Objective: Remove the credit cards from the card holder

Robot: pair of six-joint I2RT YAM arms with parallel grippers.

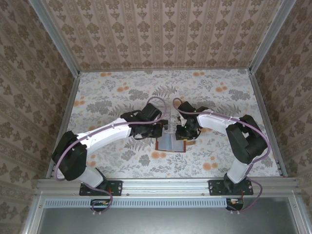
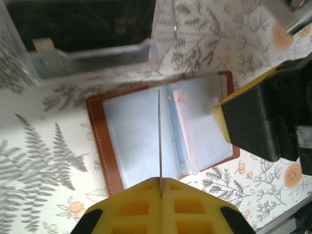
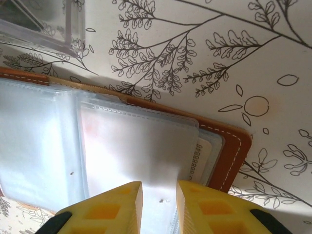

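- Floral cloth is covering the table (image 1: 122, 92), and patterned wallpaper panels (image 1: 161, 34) are closing it in on three sides.
- Both arms are reaching in toward the middle of the table, where the card holder (image 1: 171, 143) is lying open and flat on the cloth.
- From the left wrist, the card holder (image 2: 136, 141) is showing its reddish-brown leather border around pale, cloudy plastic sleeves.
- The left gripper (image 2: 160, 183) is pinching a credit card (image 2: 159, 141) between its yellow fingers. The card is standing on edge, so it is reading as a thin line rising over the holder's central fold.
- Whether that card's far end is touching the sleeves cannot be told.
- The right gripper (image 3: 158, 190) is hovering low over the holder's right-hand page, its yellow fingers parted by a narrow gap with the sleeve showing through it.
- Whether its tips are pressing on the sleeve cannot be told.
- In the left wrist view, one of its fingers (image 2: 246, 122) is overlapping the holder's right edge.
- A second card (image 3: 200, 158) is sitting tucked in the right-hand pocket, its printed digits peeking out beside the stitched leather rim (image 3: 234, 151).
- A clear plastic tray (image 2: 97, 56) is resting on the cloth just beyond the holder, with its corner (image 3: 73, 29) sitting near the holder's far edge.
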